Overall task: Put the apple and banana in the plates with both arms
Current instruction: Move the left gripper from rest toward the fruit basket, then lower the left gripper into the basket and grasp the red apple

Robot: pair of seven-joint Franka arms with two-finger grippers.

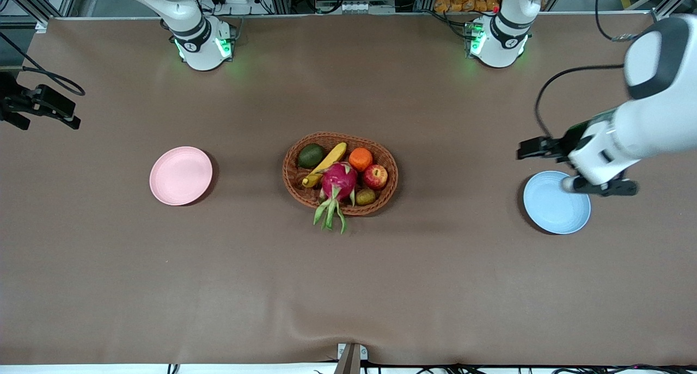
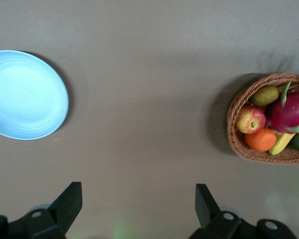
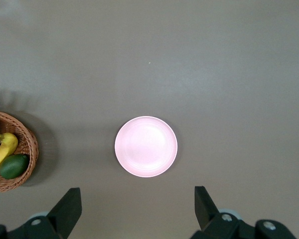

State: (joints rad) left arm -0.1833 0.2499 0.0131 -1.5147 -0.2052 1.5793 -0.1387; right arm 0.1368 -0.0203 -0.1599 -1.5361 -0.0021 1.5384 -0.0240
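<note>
The apple and the banana lie in an oval wicker basket at the table's middle. Both also show in the left wrist view: the apple and the banana. The pink plate sits empty toward the right arm's end, the blue plate empty toward the left arm's end. My left gripper is open and empty, high over the blue plate's edge. My right gripper is open and empty, high up near the right arm's end of the table, past the pink plate.
The basket also holds a magenta dragon fruit, an orange, an avocado and a small brownish-green fruit. Bare brown tabletop lies between the basket and each plate.
</note>
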